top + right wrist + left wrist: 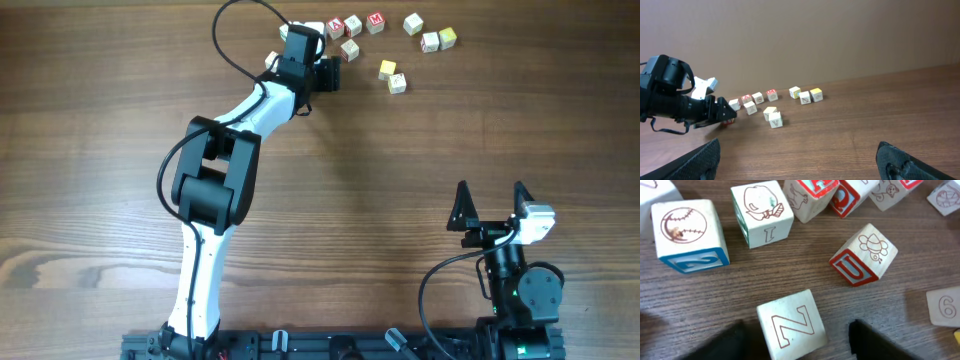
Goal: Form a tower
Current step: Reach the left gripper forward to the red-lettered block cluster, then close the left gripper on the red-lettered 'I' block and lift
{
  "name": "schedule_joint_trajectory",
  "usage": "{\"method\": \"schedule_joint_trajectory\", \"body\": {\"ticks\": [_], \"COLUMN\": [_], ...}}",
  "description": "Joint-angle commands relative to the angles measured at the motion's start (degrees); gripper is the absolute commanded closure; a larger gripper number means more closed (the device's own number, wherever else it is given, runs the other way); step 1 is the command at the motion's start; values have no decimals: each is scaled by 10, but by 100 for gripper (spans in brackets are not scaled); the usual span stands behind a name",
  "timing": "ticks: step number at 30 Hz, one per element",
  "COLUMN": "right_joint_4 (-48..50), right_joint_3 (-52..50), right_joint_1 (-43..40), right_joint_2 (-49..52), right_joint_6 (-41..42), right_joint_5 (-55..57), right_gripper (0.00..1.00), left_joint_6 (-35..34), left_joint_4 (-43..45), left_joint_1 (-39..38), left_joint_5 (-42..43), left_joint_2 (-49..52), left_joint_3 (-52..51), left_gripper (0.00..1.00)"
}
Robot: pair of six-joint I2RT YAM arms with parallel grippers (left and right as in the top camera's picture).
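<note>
No tower shows; the letter cubes lie singly on the wood at the far side of the table. My left gripper [328,74] reaches into their left end. In the left wrist view a cream cube with a red Z [792,325] lies between its two dark fingers, turned slightly. The left gripper [797,330] is open: bare wood shows between the Z cube and the right finger [865,337]. My right gripper [492,200] stands open near the front right, with nothing between its fingers [705,157].
Close around the Z cube lie a blue-sided baseball cube [687,232], a green I cube [762,215], a red U cube [862,255] and a cube marked 6 [945,307]. Further cubes [438,40] spread right along the back. A yellow-topped pair [392,76] sits nearer.
</note>
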Motion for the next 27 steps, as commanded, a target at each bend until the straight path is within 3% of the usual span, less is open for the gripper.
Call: {"method": "schedule_joint_trajectory", "body": {"ticks": [1,3,14,27], "right_joint_4": [2,2,2,2], "right_joint_3": [-1,-1,-1,-1], "right_joint_1": [-3,-3,-3,-3], "right_joint_2": [0,0,0,0], "right_joint_6": [4,4,4,4], "right_joint_5": [-5,-5,-5,-5], "right_gripper": [0,0,0,0], "left_joint_6": [-23,-29,-26,-33], "left_joint_4": [-3,-9,-56,-297], "left_joint_1": [3,2,1,-43], "left_joint_5": [-8,-8,-8,-12], "left_joint_2": [9,9,-50,-227], "left_joint_3": [7,7,7,7], "left_gripper": [57,68,67,65]}}
